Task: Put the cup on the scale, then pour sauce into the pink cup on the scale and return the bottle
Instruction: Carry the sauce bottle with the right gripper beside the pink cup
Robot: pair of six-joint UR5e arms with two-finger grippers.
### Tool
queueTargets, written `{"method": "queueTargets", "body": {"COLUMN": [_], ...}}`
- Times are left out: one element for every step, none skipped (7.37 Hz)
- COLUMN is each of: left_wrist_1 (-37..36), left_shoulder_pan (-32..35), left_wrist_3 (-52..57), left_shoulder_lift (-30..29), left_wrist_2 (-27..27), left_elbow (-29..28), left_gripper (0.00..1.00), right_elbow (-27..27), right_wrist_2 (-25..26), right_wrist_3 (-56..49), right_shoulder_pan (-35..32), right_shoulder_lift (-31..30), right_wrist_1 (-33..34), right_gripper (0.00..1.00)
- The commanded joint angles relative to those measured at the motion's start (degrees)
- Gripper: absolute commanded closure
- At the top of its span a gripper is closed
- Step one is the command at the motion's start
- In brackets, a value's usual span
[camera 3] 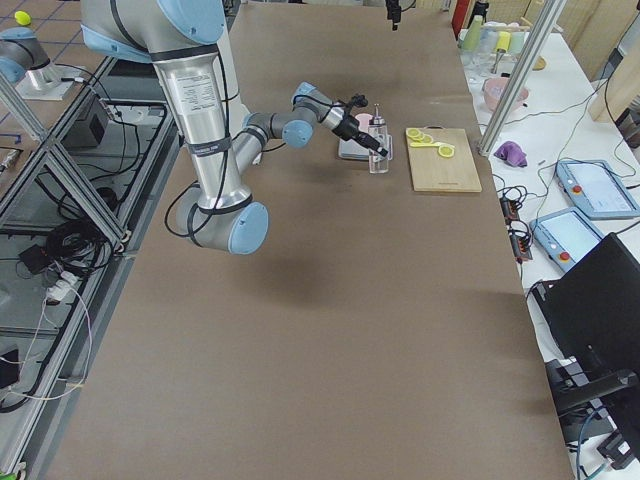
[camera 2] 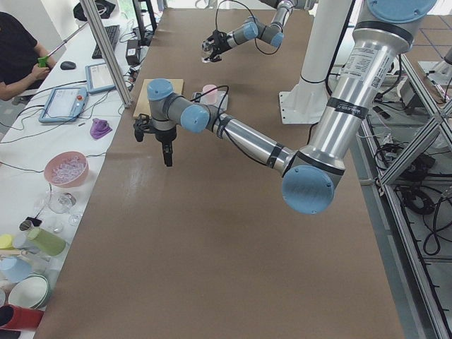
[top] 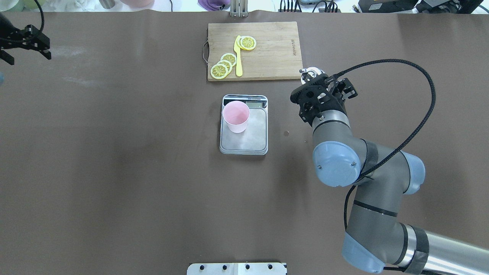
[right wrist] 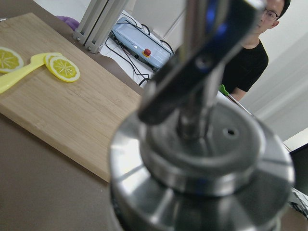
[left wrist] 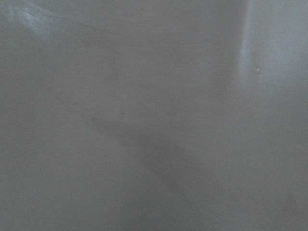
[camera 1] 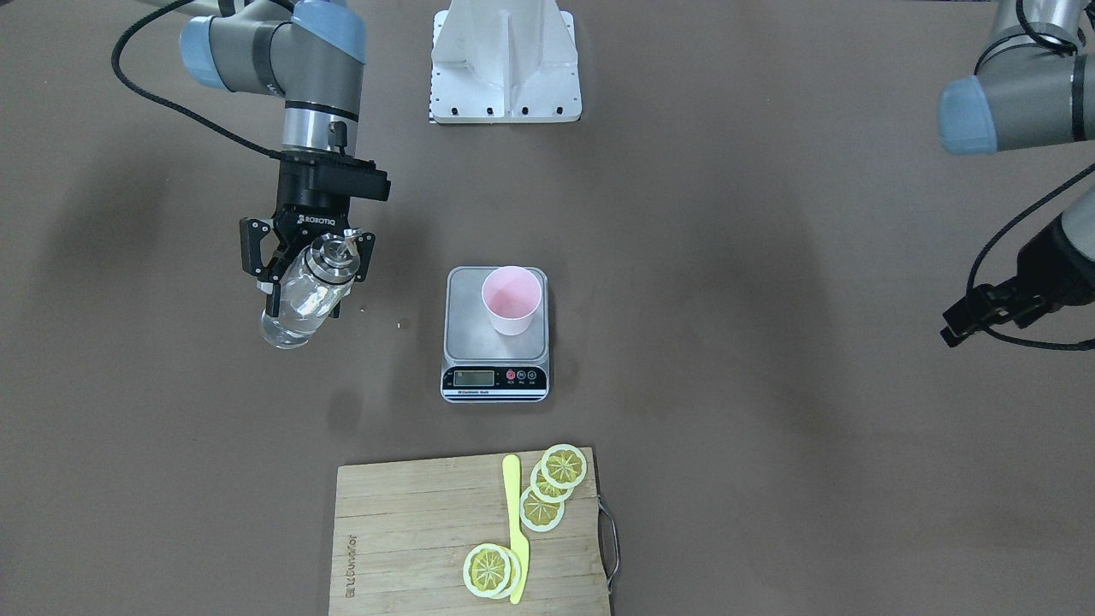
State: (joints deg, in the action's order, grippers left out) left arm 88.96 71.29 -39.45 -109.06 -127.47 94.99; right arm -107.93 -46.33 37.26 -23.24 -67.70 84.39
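Brown desk (camera 1: 770, 257): cup (camera 1: 511, 299) stands on scale (camera 1: 469, 338), centre frame. Right gripper (camera 1: 310, 284), mid-left, is clenched on bottle (camera 1: 291, 315). Pouring step pending; next move calls for bringing the spout over the cup.

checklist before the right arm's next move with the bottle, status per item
1. Cup upright on the scale platform: ok.
2. Right gripper shut on the bottle: ok, a finger on either side.
3. Bottle above the cup: not ok, it hangs off to the scale's side.
4. Cup already filled: cannot tell.
5. Left gripper away from the scale: ok, open and far off to the side.
6. Reading on the display: cannot tell, too small.
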Motion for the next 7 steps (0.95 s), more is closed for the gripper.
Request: {"method": "queueTargets", "body": {"left_wrist_1": [0.2,0.3,0.5,0.6,0.7,0.8,0.7], "left_shoulder_pan": [5.1,6.8,7.4,7.5,7.5,7.5,8.2], "left_wrist_3": [10.8,15.2,16.3,16.3,16.3,16.4,17.5], "left_shoulder_lift": [3.5,4.4,4.5,5.1,5.2,5.2,5.3], "left_wrist_2": [-1.6,-1.6,-1.6,-1.6,-1.6,-1.6,-1.6], "left_elbow": [-3.2,-4.9,-5.8,-5.8,-6.2,-6.7,-7.5], "left_gripper": [0.02,0.02,0.02,0.02,0.02,0.02,0.02], "right_elbow": [0.1,0.1,0.4,0.8,1.1,3.2,5.5], "right_wrist_2": [8.3,11.0,13.4,15.3,16.1,17.7,19.2], "right_wrist_3": [-0.1,-0.1,-0.1,-0.1,-0.1,-0.1,-0.1], "right_shoulder_pan": [4.4,5.7,6.4,7.2,7.8,8.6,8.7], "right_shoulder_lift": [2.6,2.9,4.1,5.7,6.4,7.5,9.0], "right_wrist_1": [10.3,13.7,17.9,22.2,23.0,23.1,23.2], "right_gripper": [1.00,1.00,1.00,1.00,1.00,1.00,1.00]}}
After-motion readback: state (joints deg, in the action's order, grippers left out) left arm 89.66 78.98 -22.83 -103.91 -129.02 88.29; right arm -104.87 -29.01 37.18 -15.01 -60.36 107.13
